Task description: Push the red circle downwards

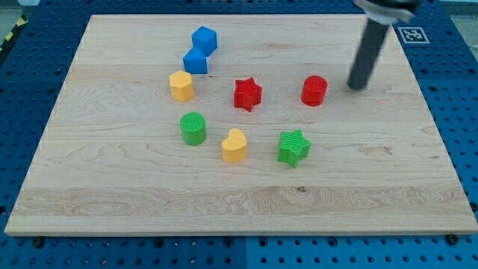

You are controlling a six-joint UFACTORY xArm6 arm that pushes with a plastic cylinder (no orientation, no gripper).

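Observation:
The red circle (pixel 314 90) stands on the wooden board (pixel 239 202), right of centre in the upper half. My tip (pixel 358 86) is on the board just to the right of the red circle, a short gap apart, at about the same height in the view. The dark rod rises from the tip toward the view's top right.
A red star (pixel 247 94) lies left of the red circle. A green star (pixel 293 146) and a yellow heart (pixel 234 145) lie below. A green circle (pixel 193 128), a yellow hexagon (pixel 181 86) and two blue blocks (pixel 204 39) (pixel 196 61) are further left.

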